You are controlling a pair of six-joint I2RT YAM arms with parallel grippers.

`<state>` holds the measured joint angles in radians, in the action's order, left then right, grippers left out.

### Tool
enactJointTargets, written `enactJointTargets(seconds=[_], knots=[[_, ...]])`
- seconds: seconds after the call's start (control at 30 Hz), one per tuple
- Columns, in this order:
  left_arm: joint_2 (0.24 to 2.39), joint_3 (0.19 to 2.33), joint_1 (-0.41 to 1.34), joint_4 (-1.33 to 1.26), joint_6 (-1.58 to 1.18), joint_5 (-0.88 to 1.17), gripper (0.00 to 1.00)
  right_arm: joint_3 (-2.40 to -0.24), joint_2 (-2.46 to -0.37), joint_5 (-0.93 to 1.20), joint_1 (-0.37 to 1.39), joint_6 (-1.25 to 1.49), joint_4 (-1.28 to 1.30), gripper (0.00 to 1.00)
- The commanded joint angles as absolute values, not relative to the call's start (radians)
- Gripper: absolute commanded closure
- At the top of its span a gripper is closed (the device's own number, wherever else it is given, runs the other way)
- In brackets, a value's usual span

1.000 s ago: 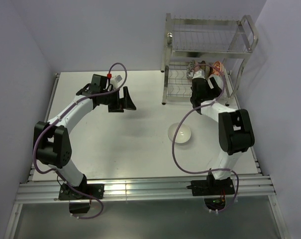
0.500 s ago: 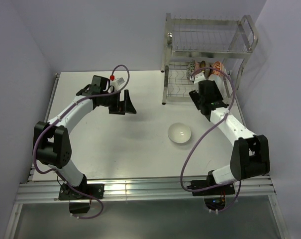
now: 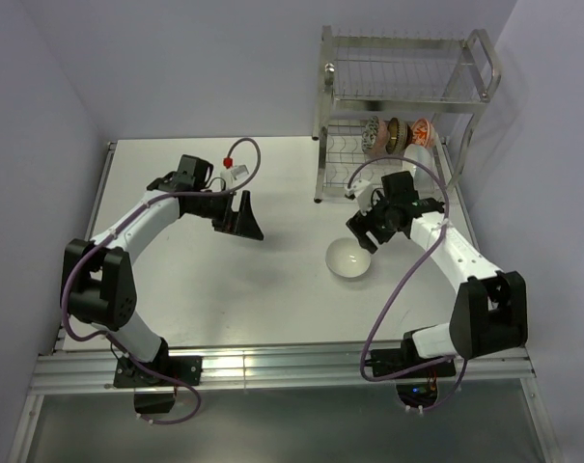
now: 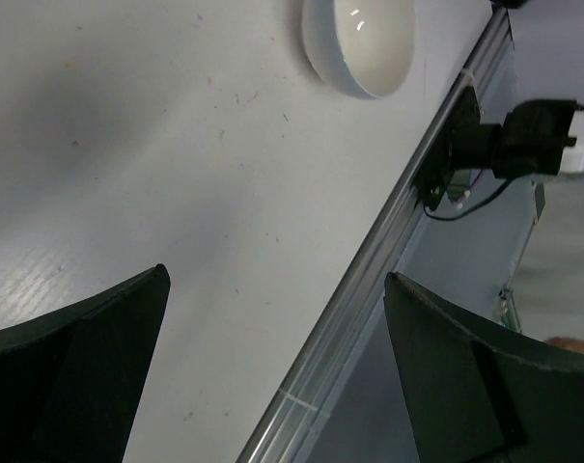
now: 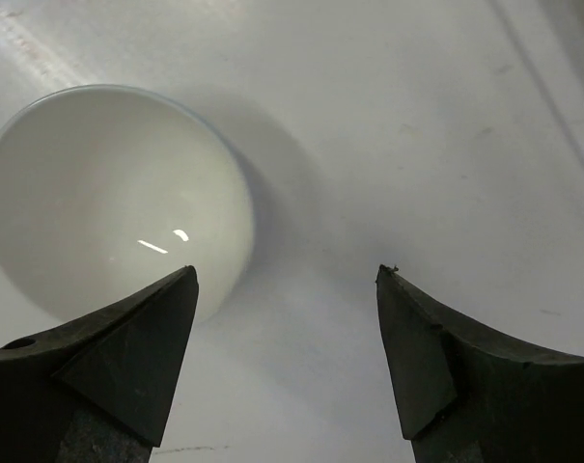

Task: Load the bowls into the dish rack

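Since the right pincer (image 5: 287, 280) hangs open above the rim of the white bowl (image 5: 108, 193), a rim grasp appears intended. That bowl sits upright on the table (image 3: 224, 289), near the dish rack (image 3: 398, 99), whose lower tier holds four bowls (image 3: 396, 132) on edge.

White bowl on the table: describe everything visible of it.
The white bowl is plain, glossy, ceramic-looking, round and empty, with light glints inside. It sits upright, mouth up, on the white table, in front of the dish rack. Nothing touches it; the open right gripper hovers close beside it.
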<state>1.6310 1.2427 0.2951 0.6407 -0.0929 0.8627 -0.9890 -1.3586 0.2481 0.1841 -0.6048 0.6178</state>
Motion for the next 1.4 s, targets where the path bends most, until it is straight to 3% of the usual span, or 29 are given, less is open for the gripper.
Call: enactJointTargets(seconds=[0.0,0.63,1.37], knots=[[1.588,1.224,0.291,0.709,0.054,0.986,0.00,-1.028,-1.396,0.403,0.195,-0.699,0.696,0.19],[1.589,1.212,0.291,0.632,0.020,1.035,0.01,-1.020,-1.568,0.575,0.196,-0.772,0.578,0.27],[1.618,1.218,0.291,0.630,0.028,1.060,0.00,-1.069,-1.674,0.617,0.160,-0.798,0.621,0.59]])
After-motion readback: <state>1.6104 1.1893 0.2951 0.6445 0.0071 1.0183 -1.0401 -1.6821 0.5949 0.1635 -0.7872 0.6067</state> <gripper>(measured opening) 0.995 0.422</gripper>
